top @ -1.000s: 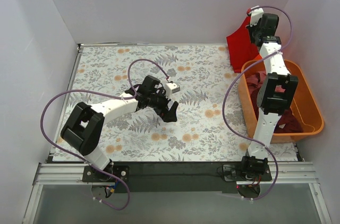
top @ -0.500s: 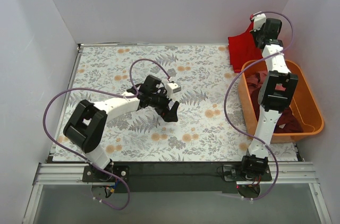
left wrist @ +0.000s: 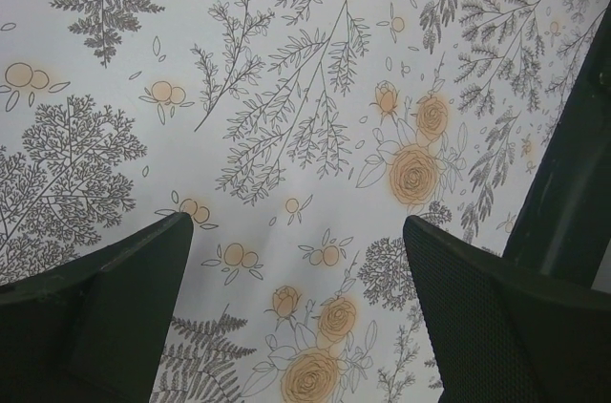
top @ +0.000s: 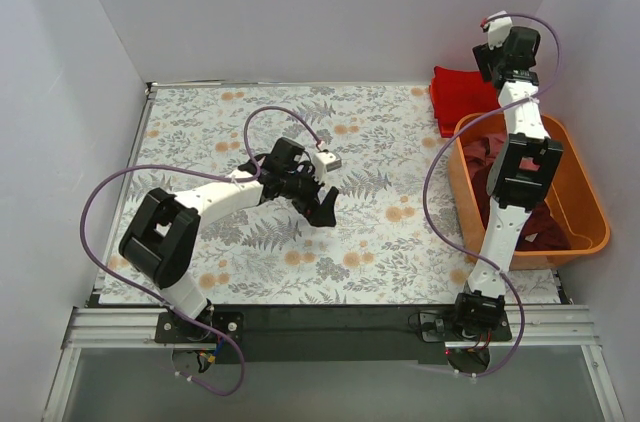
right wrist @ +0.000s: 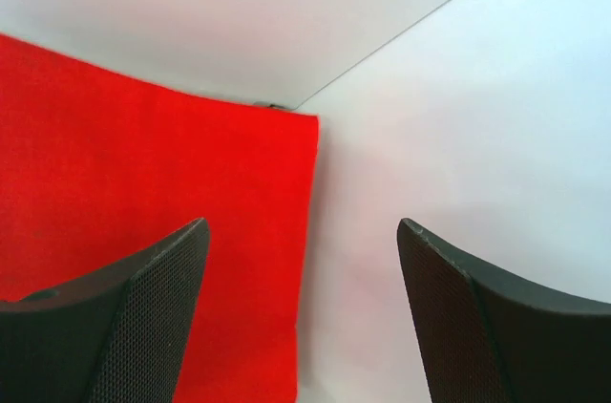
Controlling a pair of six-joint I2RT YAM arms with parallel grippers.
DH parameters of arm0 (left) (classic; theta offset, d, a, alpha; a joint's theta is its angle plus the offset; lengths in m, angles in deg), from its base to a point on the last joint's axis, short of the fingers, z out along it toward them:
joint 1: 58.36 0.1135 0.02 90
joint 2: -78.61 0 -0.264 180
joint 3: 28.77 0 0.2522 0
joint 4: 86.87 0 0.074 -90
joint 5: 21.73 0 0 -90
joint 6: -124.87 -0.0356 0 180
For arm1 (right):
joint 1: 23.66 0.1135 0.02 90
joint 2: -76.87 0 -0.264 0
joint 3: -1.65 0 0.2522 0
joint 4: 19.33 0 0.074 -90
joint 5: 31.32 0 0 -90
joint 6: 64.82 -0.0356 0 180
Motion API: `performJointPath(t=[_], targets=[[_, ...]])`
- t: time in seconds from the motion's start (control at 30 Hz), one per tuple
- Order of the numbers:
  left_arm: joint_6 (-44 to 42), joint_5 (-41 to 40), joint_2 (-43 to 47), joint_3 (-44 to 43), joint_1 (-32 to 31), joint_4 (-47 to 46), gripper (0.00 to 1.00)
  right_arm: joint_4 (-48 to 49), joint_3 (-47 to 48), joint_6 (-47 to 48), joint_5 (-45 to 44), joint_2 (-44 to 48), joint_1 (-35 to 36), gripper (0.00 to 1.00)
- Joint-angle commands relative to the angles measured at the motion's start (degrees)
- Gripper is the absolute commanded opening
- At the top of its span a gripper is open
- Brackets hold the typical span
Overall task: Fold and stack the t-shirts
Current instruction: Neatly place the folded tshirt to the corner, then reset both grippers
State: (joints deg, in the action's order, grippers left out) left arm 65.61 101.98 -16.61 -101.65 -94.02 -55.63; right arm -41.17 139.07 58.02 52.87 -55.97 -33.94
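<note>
R gripper [right wrist: 301,226]: jaws spread wide, empty, above bright red t-shirt [top: 458,94], which lies at far-right corner of floral table cover [top: 380,132], just beside orange tub [top: 592,214]. Tub contains maroon t-shirts [top: 487,155]. L gripper [left wrist: 296,222]: jaws spread, empty, over mid-cover.

So the right gripper [right wrist: 301,231] let go. A second ago it was pinched shut on the red t-shirt [top: 460,94], which hung from it in a droopy triangle at the far right corner. Now the jaws are spread wide with nothing between them. The shirt has dropped into a lower, flatter block lying at that corner, just on the far side of the orange tub [top: 590,202]. The wrist of that arm also slid a bit to the right, closer to the right wall.
</note>
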Motion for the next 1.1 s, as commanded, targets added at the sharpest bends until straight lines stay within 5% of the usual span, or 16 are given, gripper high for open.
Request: performJointPath(t=[0.0,0.27,0.43,0.67,0.8,1.07], targets=[[2.5,1.6,4.3,-2.1,0.9,0.8,0.92,3.5,0.5,0.2,-0.4,6.2,-0.3,0.86],[12.4,7.7,7.0,-7.8,9.3,3.6,0.92,-5.3,-8.7,-4.3,12.2,22.4,0.3,0.94],[18.3,17.2,5.5,-16.4,24.4,8.8,0.92,-20.5,-8.3,-9.5,20.5,28.9,4.6,0.98],[16.3,10.2,3.1,-25.9,42.1,23.1,0.92,-26.1,-27.7,-13.5,28.8,41.8,17.4,0.97],[11.4,2.4,9.5,-19.7,42.6,23.8,0.92,-25.9,-40.2,-13.9,31.7,47.3,25.6,0.98],[4.6,-5.0,25.0,0.0,42.1,22.3,0.92,-22.3,-64.1,-15.1,32.9,60.8,29.4,0.98]])
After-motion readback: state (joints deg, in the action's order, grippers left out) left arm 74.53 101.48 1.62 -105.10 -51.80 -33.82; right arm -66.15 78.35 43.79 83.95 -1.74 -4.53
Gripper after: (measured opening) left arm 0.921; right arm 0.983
